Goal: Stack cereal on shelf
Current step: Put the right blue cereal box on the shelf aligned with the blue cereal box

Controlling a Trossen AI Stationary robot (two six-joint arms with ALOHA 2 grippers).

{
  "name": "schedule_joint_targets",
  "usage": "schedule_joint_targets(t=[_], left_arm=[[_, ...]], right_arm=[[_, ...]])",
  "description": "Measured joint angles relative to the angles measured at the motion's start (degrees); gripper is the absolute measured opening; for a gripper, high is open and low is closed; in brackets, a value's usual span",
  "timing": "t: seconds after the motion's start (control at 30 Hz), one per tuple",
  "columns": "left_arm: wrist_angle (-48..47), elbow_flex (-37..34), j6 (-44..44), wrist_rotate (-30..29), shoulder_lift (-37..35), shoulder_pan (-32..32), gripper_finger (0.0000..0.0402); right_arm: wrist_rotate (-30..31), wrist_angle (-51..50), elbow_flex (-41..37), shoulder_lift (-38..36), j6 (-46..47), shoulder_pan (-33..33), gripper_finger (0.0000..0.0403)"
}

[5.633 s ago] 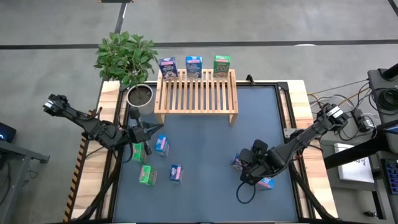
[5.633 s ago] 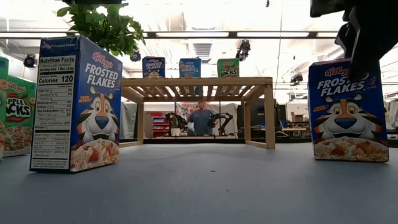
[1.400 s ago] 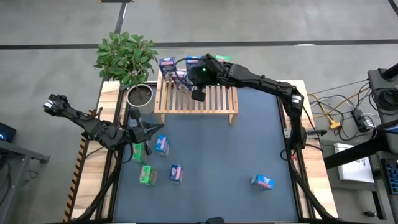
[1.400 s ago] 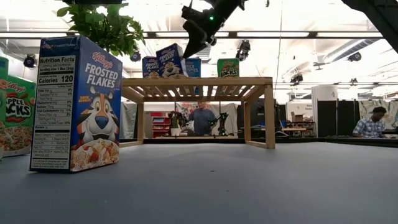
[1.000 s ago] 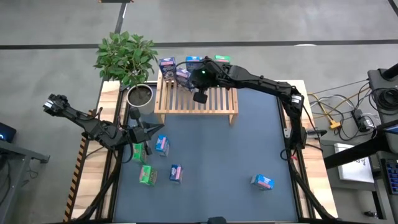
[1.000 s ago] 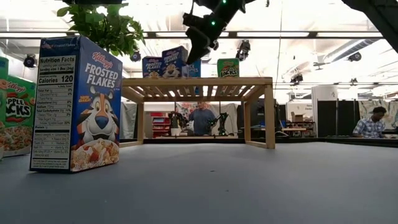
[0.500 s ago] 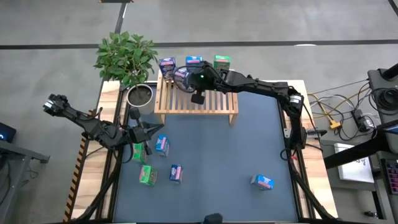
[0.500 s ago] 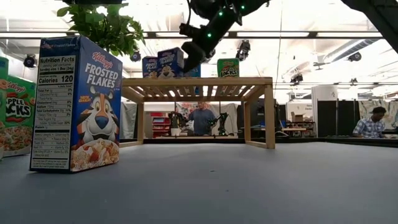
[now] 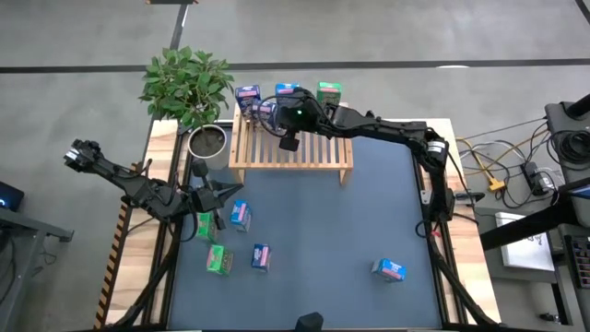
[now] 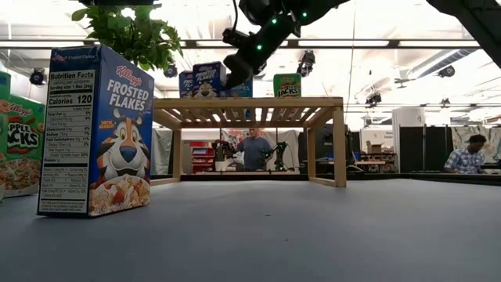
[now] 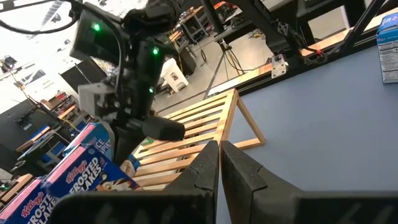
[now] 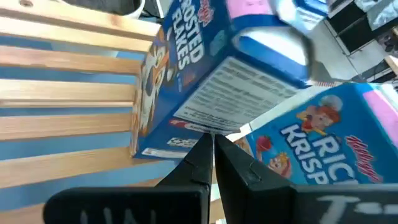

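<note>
Cereal boxes, counted from above: four up on the shelf (image 9: 290, 140) and five down on the blue mat in front of it. Along the shelf's back edge stand a blue box (image 9: 247, 97), a Rice Krispies box (image 9: 288, 91) and a green Apple Jacks box (image 9: 329, 92), all upright. The fourth, a Frosted Flakes box (image 12: 171, 71), sits just in front of the gap between the first two; the right gripper (image 9: 275, 108) is right against it, fingers pressed together, and whether they pinch the carton or only touch it is hard to make out. In the right wrist view that box stands upright on the slats, and most of it shows from overhead. Well in front of the shelf, near its left leg, the left gripper (image 9: 230, 192) rests clenched and empty beside four boxes: two green, two blue. A fifth box, a blue one (image 9: 390, 270), stands upright far off toward the front right corner. In the low view the nearest Frosted Flakes box (image 10: 98, 131) stands upright, and a green one is cut off at the frame edge.
</note>
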Motion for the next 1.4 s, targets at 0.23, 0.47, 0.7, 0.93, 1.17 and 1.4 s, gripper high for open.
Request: schedule_joint_targets(t=[0.23, 0.47, 0.7, 0.93, 1.17, 1.4], left_arm=[[0.0, 0.0, 0.0, 0.0, 0.0, 0.0, 0.0], [0.0, 0.0, 0.2, 0.0, 0.0, 0.0, 0.0], [0.0, 0.0, 0.2, 0.0, 0.0, 0.0, 0.0], [0.0, 0.0, 0.2, 0.0, 0.0, 0.0, 0.0], [0.0, 0.0, 0.2, 0.0, 0.0, 0.0, 0.0], [0.0, 0.0, 0.2, 0.0, 0.0, 0.0, 0.0]], right_arm=[[0.4, 2.0, 0.0, 2.3, -1.8, 0.0, 0.0009], [0.1, 6.0, 0.0, 2.5, -1.8, 0.0, 0.0009], [-2.3, 7.8, -0.1, 2.5, -0.9, 0.0, 0.0009], [-2.4, 8.6, -0.9, 2.5, 0.0, 0.0, 0.0009], [-2.4, 8.4, -1.6, 2.5, 1.0, 0.0, 0.0009], [-2.5, 8.4, -1.9, 2.5, 1.2, 0.0, 0.0009]])
